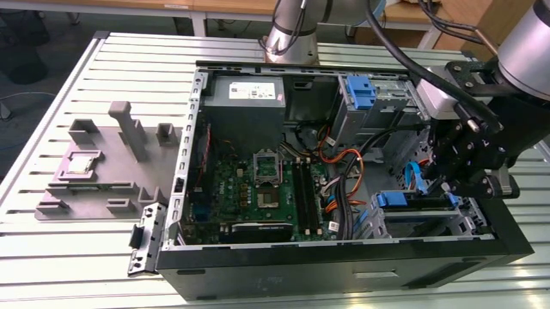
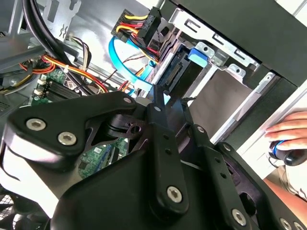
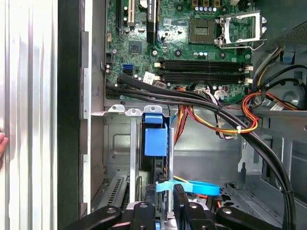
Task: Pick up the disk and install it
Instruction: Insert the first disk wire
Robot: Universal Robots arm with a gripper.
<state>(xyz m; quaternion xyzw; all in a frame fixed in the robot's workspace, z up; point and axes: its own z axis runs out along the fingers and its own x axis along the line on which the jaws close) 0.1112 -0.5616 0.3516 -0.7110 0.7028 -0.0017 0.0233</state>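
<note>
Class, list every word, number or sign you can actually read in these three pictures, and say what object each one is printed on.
"DELL" can be read on the motherboard, exterior view.
White label on the power supply, exterior view: print too small to read.
Motherboard markings and small stickers, first wrist view: too small to read.
Label on the case's front panel, exterior view: blurred.
The gripper and the blue carrier bear no visible text.

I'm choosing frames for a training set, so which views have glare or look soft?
Exterior view: even light, mild sheen on the slatted table, the open case sharp. Second wrist view: the gripper linkage up close looks soft, bright glare at the lower corner. First wrist view: motherboard crisp, washed-out glare on the table slats.
</note>
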